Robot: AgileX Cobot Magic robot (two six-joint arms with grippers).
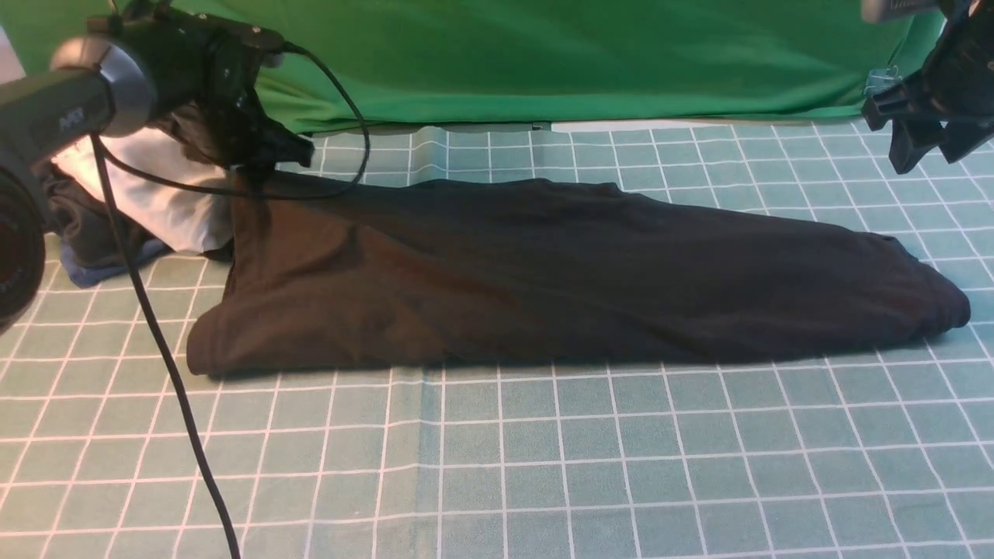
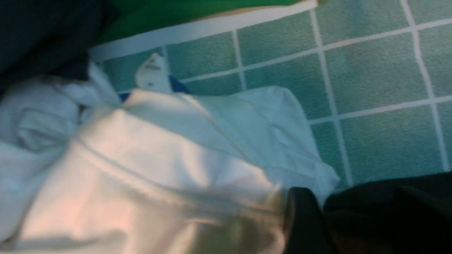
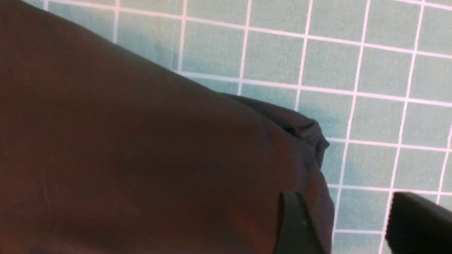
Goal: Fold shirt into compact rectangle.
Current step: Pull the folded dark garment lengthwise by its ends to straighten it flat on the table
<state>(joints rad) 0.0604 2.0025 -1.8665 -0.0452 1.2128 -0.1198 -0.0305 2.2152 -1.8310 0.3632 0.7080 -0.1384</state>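
The black-brown shirt (image 1: 543,279) lies folded into a long band across the checked mat (image 1: 543,466), wide at the left and tapering to the right. My left gripper (image 1: 256,167) sits at the shirt's far left corner, low over the cloth. In the left wrist view one dark finger (image 2: 303,218) shows beside dark shirt fabric (image 2: 388,211); the other finger is lost against the cloth. My right gripper (image 1: 924,144) hangs raised above the shirt's right end. It is open, its fingers (image 3: 296,225) apart over the shirt's edge (image 3: 141,158) and the mat.
A white garment (image 1: 155,194) (image 2: 159,158) is heaped at the back left on dark and blue cloth (image 1: 101,268). The green backdrop cloth (image 1: 543,54) hangs along the far edge. A black cable (image 1: 178,388) trails from the left arm down across the mat.
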